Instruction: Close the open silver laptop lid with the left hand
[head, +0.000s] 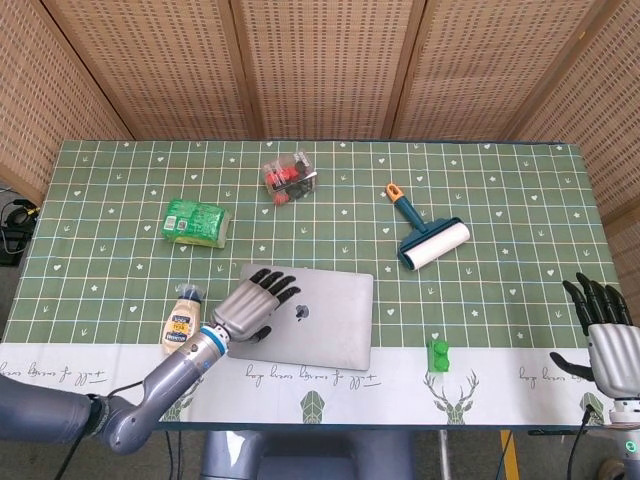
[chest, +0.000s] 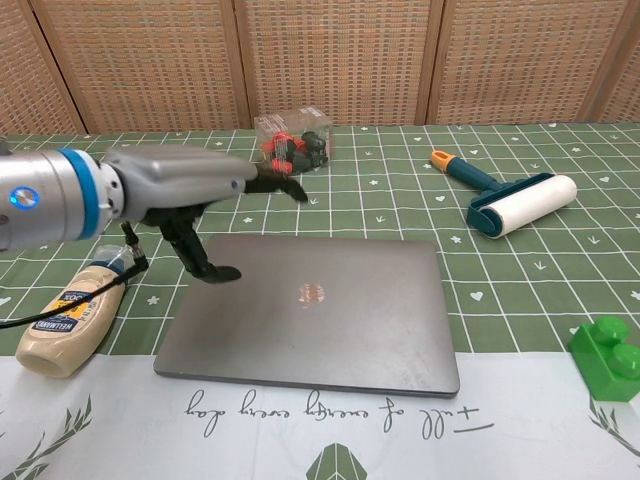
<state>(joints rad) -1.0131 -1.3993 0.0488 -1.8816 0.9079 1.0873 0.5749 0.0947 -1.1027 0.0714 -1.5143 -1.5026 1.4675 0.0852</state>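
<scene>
Laptop lid (chest: 320, 305) flat, lower centre; we judge closing done. Our left hand (chest: 195, 190) spread, empty, above it; next: retract.

The left robot hand (chest: 190, 190) is motion-blurred; its arm leaves the frame's left edge.

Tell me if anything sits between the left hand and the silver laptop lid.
Nothing visible does. The left hand is open above the left part of the laptop, whose lid lies flat and shut. The mayonnaise bottle lies off to the laptop's left.
</scene>
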